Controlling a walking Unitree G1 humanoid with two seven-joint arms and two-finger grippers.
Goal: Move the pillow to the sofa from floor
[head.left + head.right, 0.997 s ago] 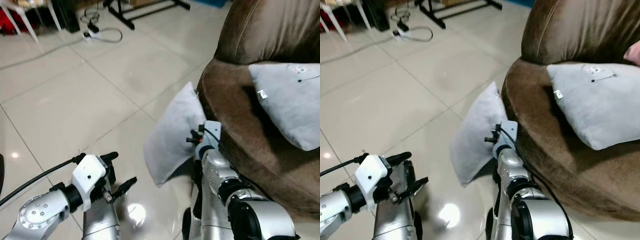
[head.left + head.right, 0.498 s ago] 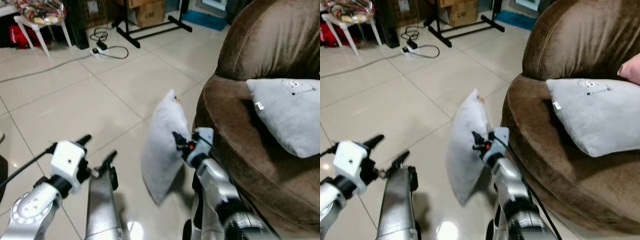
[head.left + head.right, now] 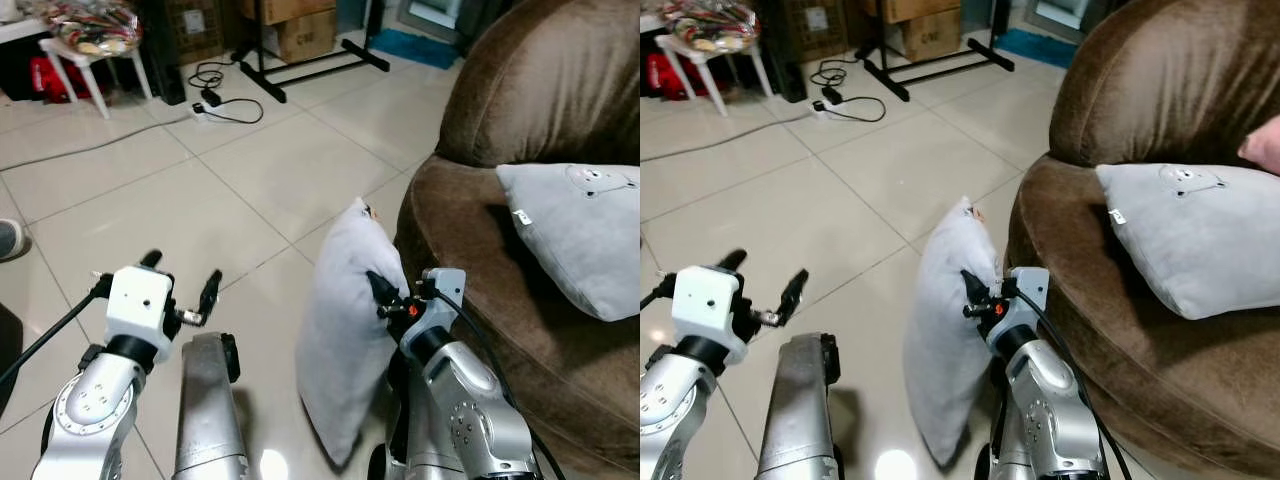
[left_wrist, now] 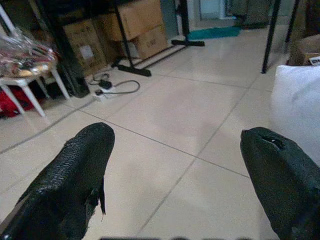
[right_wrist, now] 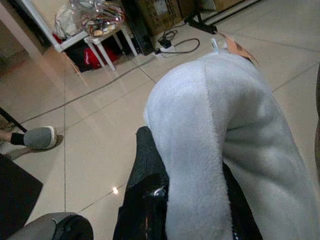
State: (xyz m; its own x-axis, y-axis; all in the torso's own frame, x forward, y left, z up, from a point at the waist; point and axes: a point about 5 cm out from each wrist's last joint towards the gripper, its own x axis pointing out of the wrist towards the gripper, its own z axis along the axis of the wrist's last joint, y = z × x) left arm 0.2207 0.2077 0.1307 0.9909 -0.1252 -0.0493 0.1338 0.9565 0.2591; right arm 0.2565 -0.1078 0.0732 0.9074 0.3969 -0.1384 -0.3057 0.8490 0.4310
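Note:
A grey pillow (image 3: 350, 330) stands on end beside the front of the brown sofa (image 3: 470, 230), its lower corner close to the tiled floor. My right gripper (image 3: 380, 292) is shut on the pillow's edge on the sofa side. In the right wrist view, one black finger (image 5: 147, 165) presses into the fluffy fabric (image 5: 220, 130), which folds over it. My left gripper (image 3: 182, 270) is raised over the tiles to the left of the pillow, open and holding nothing. Its two fingers (image 4: 75, 170) stand wide apart.
A second grey pillow (image 3: 585, 230) lies on the sofa seat. Farther back are a white stool (image 3: 85, 40), a power strip with cable (image 3: 215, 100), a black stand (image 3: 300, 65) and cardboard boxes (image 3: 300, 30). A person's shoe (image 3: 8, 238) is at the left edge.
The right gripper has lifted the pillow beside the sofa front and turned it upright. The left gripper has risen and stayed open. The camera has tilted up.

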